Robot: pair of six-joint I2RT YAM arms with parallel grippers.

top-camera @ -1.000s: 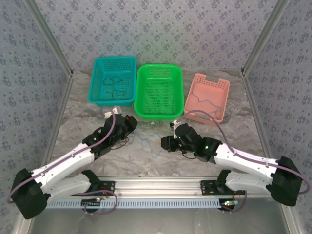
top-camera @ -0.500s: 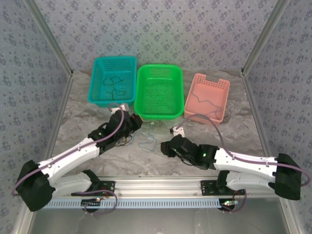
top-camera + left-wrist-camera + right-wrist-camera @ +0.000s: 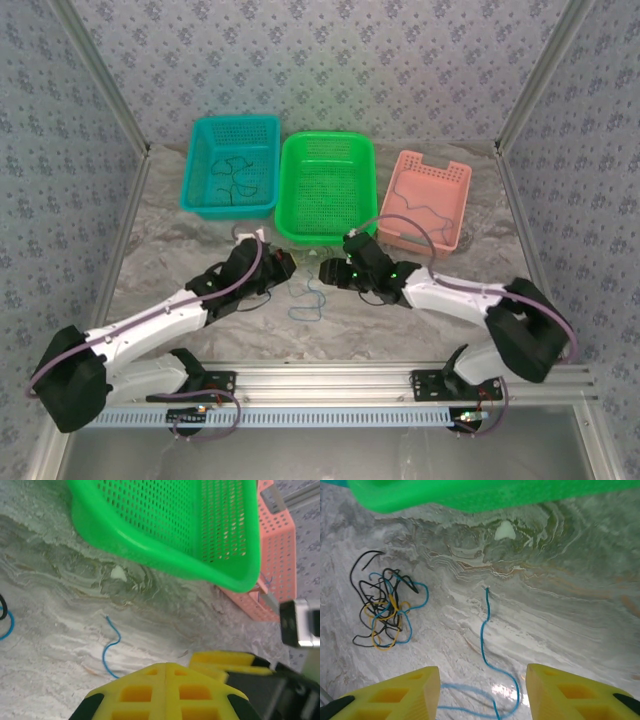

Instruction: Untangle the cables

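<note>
On the marbled tabletop (image 3: 420,335), before the green basket (image 3: 325,238): right hand (image 3: 483,682), fingers apart and empty, seemingly poised to pinch; left hand (image 3: 165,672), pressed shut; tangle (image 3: 382,611) of black, blue and yellow cables, near; loose blue cable (image 3: 484,625) under the right hand, long axis basket-to-arms, free end pointing at the basket.

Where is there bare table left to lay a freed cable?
Bare marble: between teal basket and left arm; between pink basket and right arm. Crowded: in front of the green basket, where the left gripper, right gripper, blue cable and tangle sit.
</note>
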